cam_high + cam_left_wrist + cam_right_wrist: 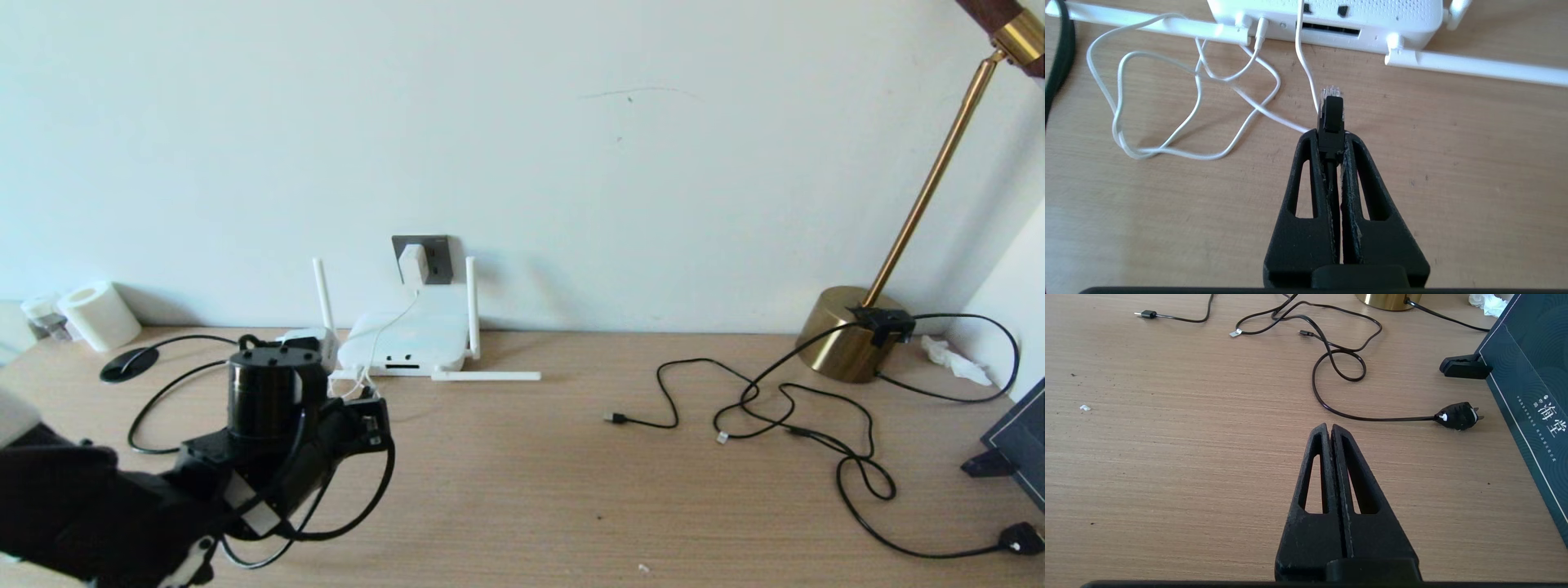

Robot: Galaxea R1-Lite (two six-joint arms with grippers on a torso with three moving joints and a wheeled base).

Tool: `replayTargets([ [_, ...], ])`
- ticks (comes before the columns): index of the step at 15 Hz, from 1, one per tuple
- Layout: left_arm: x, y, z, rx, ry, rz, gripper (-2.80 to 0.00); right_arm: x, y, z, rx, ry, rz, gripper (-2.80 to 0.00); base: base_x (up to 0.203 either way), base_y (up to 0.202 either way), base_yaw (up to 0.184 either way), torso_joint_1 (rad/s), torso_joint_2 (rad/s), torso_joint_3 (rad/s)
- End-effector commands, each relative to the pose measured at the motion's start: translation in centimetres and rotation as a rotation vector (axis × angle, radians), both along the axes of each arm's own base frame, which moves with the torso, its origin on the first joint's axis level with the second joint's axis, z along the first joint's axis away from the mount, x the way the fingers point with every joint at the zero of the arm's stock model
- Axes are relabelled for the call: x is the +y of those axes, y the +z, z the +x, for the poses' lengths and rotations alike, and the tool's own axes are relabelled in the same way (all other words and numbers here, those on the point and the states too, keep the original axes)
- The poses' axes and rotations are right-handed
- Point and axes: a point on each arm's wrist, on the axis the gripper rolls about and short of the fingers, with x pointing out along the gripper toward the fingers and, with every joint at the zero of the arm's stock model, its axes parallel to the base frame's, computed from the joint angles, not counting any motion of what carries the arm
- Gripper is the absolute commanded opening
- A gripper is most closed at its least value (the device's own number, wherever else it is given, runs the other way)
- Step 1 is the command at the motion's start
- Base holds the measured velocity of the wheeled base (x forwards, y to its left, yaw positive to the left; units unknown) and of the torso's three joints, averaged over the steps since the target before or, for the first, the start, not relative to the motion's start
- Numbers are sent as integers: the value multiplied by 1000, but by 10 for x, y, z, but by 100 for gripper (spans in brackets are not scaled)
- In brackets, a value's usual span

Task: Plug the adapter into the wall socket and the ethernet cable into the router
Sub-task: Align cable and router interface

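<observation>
Left gripper pinching the ethernet cable plug just short of the router; right gripper idle.

Head view: the adapter sits plugged into the wall socket, its thin white cord running down over the router on the desk; the left gripper hovers just in front of the router.
Left wrist view: the fingers are pressed on the black plug, whose clear tip points at the router's dark ports, near but not touching; white cord loops lie beside it.
Right wrist view: the fingers are pressed together, holding nothing, above bare desk near thin black cords and a dark blue box.
</observation>
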Motion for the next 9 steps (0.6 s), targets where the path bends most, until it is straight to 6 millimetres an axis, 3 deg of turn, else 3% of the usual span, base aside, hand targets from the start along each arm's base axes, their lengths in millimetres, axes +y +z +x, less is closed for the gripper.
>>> replayTargets([
  [1, 0, -14, 6, 28, 10, 12, -280, 0, 0, 0, 4, 1, 0, -280, 0, 0, 0, 0, 0, 0],
  [4, -5, -24, 19, 43, -7, 12, -280, 0, 0, 0, 2, 1, 0, -280, 0, 0, 0, 0, 0, 0],
  [9, -10, -20, 29, 29, -88, -39, -280, 0, 0, 0, 2, 1, 0, -280, 0, 0, 0, 0, 0, 0],
])
